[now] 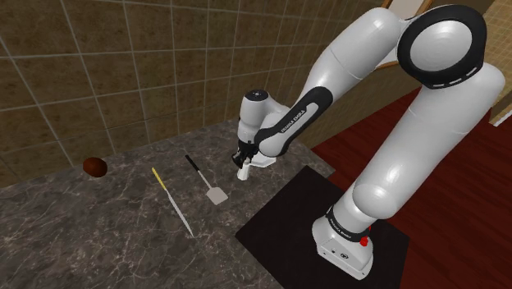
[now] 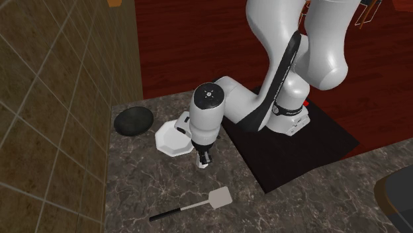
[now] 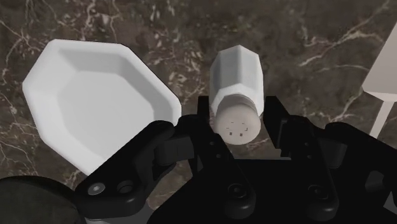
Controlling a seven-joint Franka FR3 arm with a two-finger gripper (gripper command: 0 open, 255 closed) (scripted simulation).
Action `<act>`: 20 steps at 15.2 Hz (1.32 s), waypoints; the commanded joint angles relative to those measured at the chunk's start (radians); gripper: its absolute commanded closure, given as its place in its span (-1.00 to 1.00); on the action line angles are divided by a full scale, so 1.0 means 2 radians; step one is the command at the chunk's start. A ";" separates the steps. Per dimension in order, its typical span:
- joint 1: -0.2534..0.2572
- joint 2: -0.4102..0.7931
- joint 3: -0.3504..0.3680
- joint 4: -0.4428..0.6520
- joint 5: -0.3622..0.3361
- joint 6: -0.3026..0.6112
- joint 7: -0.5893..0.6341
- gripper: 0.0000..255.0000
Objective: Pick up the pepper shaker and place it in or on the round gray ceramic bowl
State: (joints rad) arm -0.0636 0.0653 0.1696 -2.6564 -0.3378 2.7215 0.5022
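A white, faceted pepper shaker (image 3: pixel 236 76) stands upright just beside a white octagonal dish (image 3: pixel 95 108) over the dark marbled stone surface (image 3: pixel 159 32). The black gripper (image 3: pixel 238 111) is above it, and its fingers (image 3: pixel 205 124) are clamped on either side of the perforated cap. Whether the shaker's base touches the surface cannot be told. A round dark-grey bowl (image 2: pixel 134 121) sits just beside the dish's opposite edge. A pale spatula with a black handle (image 2: pixel 217 197) lies near the dish, beyond the shaker.
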 commanded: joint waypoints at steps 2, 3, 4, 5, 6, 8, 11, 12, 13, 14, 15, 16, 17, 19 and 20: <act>0.000 -0.020 0.004 -0.002 0.020 -0.017 -0.017 1.00; 0.000 -0.028 0.005 -0.002 0.028 -0.024 -0.023 1.00; 0.001 -0.036 0.006 -0.002 0.035 -0.032 -0.029 1.00; 0.001 -0.044 0.006 -0.002 0.041 -0.039 -0.034 1.00; 0.002 -0.051 0.007 -0.001 0.048 -0.046 -0.039 1.00; 0.004 -0.066 0.007 0.000 0.059 -0.061 -0.049 1.00; 0.007 -0.088 0.007 0.002 0.074 -0.084 -0.062 1.00; 0.008 -0.095 0.006 0.003 0.078 -0.092 -0.065 1.00; 0.009 -0.102 0.006 0.005 0.082 -0.100 -0.069 1.00; 0.011 -0.108 0.005 0.006 0.086 -0.108 -0.072 1.00; 0.012 -0.115 0.005 0.008 0.090 -0.116 -0.076 1.00; 0.013 -0.121 0.004 0.010 0.093 -0.123 -0.079 1.00; 0.014 -0.127 0.004 0.012 0.096 -0.131 -0.081 1.00; 0.015 -0.139 0.003 0.016 0.101 -0.147 -0.087 1.00; 0.016 -0.145 0.002 0.018 0.104 -0.155 -0.089 1.00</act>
State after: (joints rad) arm -0.0331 -0.2162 0.1742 -2.6282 -0.1347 2.4285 0.3272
